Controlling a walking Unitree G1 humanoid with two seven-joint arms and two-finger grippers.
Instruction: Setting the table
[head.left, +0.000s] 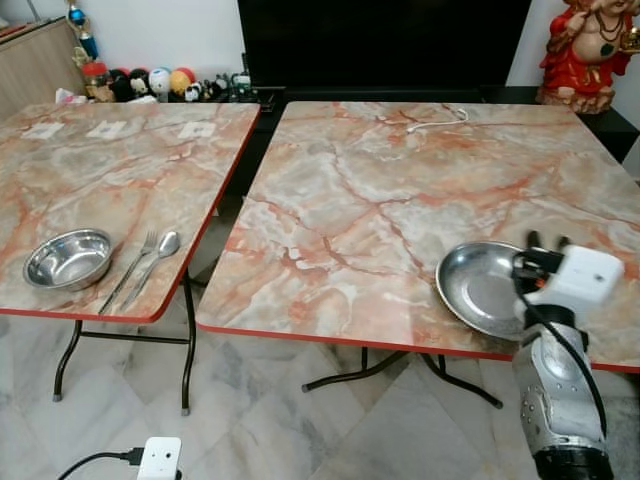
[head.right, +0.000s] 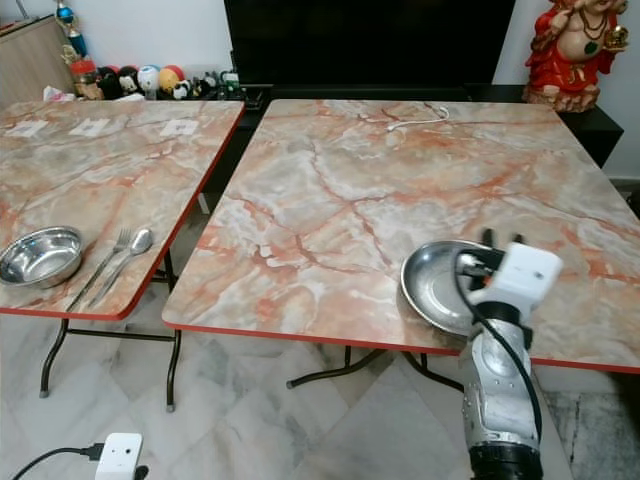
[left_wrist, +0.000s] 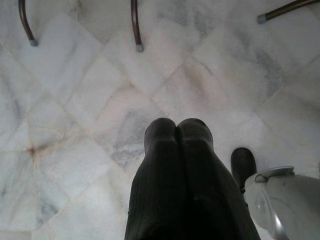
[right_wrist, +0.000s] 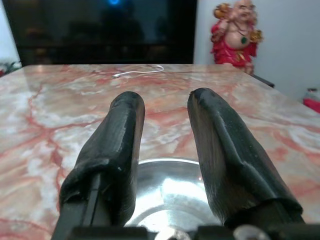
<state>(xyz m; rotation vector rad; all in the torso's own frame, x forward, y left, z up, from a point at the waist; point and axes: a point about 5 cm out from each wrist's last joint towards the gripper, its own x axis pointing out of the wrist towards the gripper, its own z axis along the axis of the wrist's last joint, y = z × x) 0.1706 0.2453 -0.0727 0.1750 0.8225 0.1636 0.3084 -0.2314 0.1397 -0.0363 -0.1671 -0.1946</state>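
The right tool (right_wrist: 165, 107) is held released over the plate (head.left: 480, 285), probably set near the surface's (head.left: 400, 180) edge as a place setting. The left tool (left_wrist: 176, 131) is clenched, idle above the floor.

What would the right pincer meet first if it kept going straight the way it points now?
Probably nothing close: the right pincer, open above the steel plate, points across bare marble tabletop. Farther along lies a white cable, though depth is unclear.
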